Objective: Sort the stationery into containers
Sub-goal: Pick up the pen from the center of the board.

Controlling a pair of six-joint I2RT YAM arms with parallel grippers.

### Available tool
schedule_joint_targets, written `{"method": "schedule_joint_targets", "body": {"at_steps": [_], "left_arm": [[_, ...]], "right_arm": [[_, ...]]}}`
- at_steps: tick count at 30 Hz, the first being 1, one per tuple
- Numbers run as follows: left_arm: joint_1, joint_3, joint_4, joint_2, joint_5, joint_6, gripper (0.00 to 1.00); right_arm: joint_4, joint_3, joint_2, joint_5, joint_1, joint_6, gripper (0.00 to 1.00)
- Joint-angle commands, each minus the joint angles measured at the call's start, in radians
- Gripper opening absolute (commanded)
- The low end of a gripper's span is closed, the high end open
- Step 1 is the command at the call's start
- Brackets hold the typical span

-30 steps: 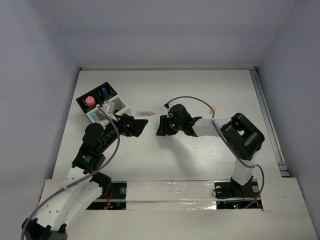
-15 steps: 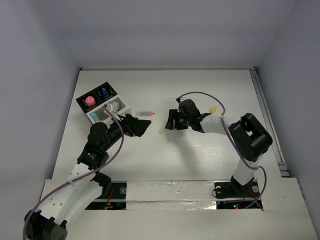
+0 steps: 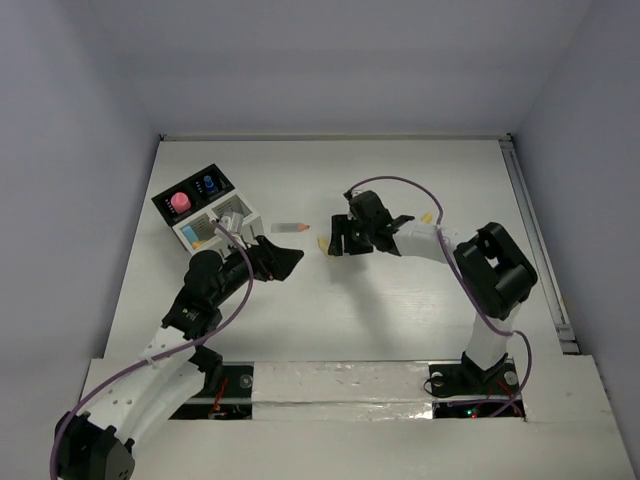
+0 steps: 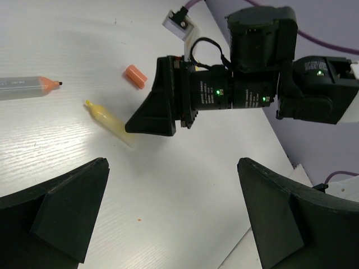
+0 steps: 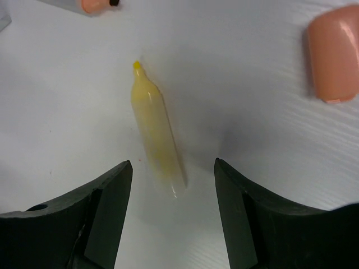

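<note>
A yellow highlighter [image 5: 157,131] lies flat on the white table, its rear end between the open fingers of my right gripper [image 5: 173,174], touching neither. It also shows in the top view [image 3: 324,243] just left of the right gripper [image 3: 337,241], and in the left wrist view [image 4: 109,122]. My left gripper [image 4: 173,168] is open and empty, near the organizer [image 3: 190,232], which holds a pink item [image 3: 180,201] and a blue-capped one [image 3: 208,184]. A grey marker with an orange tip [image 3: 291,228] lies between the organizer and the highlighter.
An orange cap [image 5: 334,53] lies on the table beside the highlighter, also seen in the left wrist view [image 4: 135,75]. A small yellow piece [image 3: 427,216] lies behind the right arm. White walls close in the table at the back and sides.
The right gripper moved back and to the right, then settled; the yellow highlighter, hidden under it a second ago, now shows at its fingertips. The left gripper sank slightly toward the table.
</note>
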Motion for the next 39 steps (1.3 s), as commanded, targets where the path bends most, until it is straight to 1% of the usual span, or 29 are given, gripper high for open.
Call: {"method": "schedule_joint_targets", "body": {"at_steps": [1, 2, 6, 8, 13, 17, 24, 26, 27, 29, 30, 32, 33, 36, 39], "left_arm": [[-0.005, -0.011, 0.063, -0.02, -0.005, -0.01, 0.99], [-0.005, -0.012, 0.062, -0.023, -0.005, -0.009, 0.99], [-0.014, -0.02, 0.057, -0.043, -0.012, -0.007, 0.99], [-0.014, -0.022, 0.055, -0.051, -0.015, -0.006, 0.99], [-0.014, -0.025, 0.055, -0.062, -0.019, -0.006, 0.99], [-0.014, -0.029, 0.052, -0.072, -0.025, -0.007, 0.99], [-0.014, -0.058, 0.042, -0.094, -0.039, -0.013, 0.99], [-0.014, -0.069, 0.046, -0.086, -0.042, -0.015, 0.98], [-0.014, -0.072, 0.049, -0.083, -0.039, -0.016, 0.98], [-0.014, -0.077, 0.052, -0.072, -0.036, -0.016, 0.95], [-0.014, -0.077, 0.052, -0.069, -0.036, -0.015, 0.95], [-0.014, -0.094, 0.08, -0.052, -0.039, -0.012, 0.9], [-0.014, -0.098, 0.089, -0.043, -0.036, -0.013, 0.89], [-0.045, -0.117, 0.14, 0.041, -0.016, -0.016, 0.86], [-0.091, -0.117, 0.183, 0.092, -0.041, -0.015, 0.84]], "right_arm": [[-0.105, 0.118, 0.059, 0.064, 0.045, -0.058, 0.66], [-0.119, 0.135, 0.067, 0.095, 0.057, -0.064, 0.66], [-0.16, 0.195, 0.098, 0.138, 0.066, -0.111, 0.66], [-0.209, 0.243, 0.125, 0.189, 0.066, -0.136, 0.66], [-0.297, 0.327, 0.184, 0.184, 0.085, -0.208, 0.67], [-0.347, 0.404, 0.248, 0.229, 0.103, -0.236, 0.67], [-0.396, 0.461, 0.317, 0.321, 0.125, -0.24, 0.55], [-0.416, 0.481, 0.334, 0.325, 0.125, -0.236, 0.47], [-0.419, 0.484, 0.337, 0.327, 0.125, -0.231, 0.4], [-0.424, 0.49, 0.342, 0.335, 0.125, -0.224, 0.31], [-0.424, 0.491, 0.34, 0.344, 0.125, -0.211, 0.23], [-0.406, 0.479, 0.33, 0.348, 0.125, -0.201, 0.2], [-0.395, 0.473, 0.308, 0.341, 0.125, -0.194, 0.15], [-0.346, 0.444, 0.259, 0.336, 0.125, -0.162, 0.11], [-0.295, 0.409, 0.175, 0.356, 0.125, -0.138, 0.09]]}}
